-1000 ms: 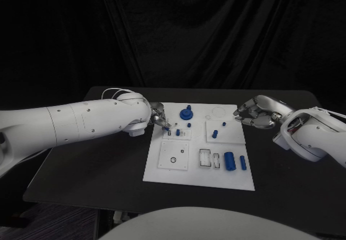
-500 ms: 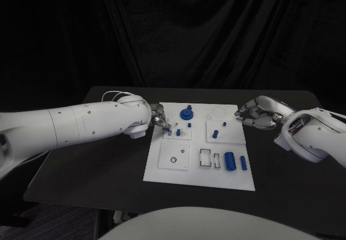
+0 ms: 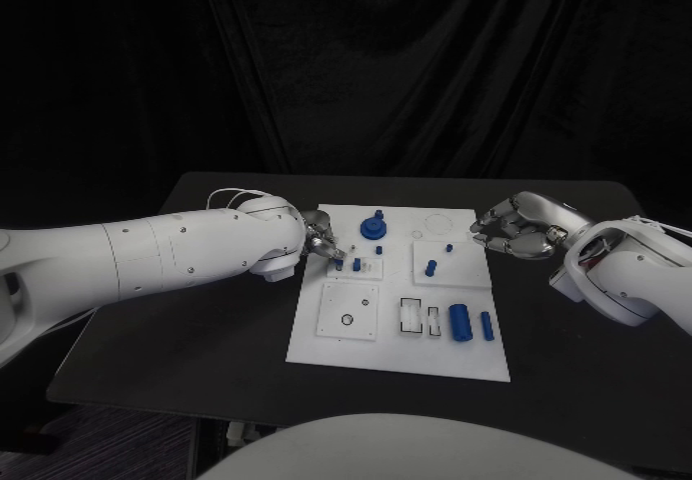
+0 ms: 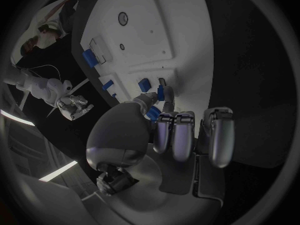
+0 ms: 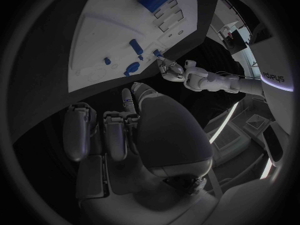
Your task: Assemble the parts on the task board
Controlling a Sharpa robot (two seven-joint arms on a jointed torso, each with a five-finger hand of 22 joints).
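At my left hand (image 3: 320, 240), fingertips pinch 1 small blue part (image 4: 154, 113) over the task board (image 3: 335, 338). Right hand (image 3: 515, 226), beside the board, curled on nothing.

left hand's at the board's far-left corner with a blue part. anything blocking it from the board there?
Nothing visible. The left hand pinches a small blue part in its fingertips right over the task board, beside a small blue peg. The right hand sits off the board's right edge, well clear.
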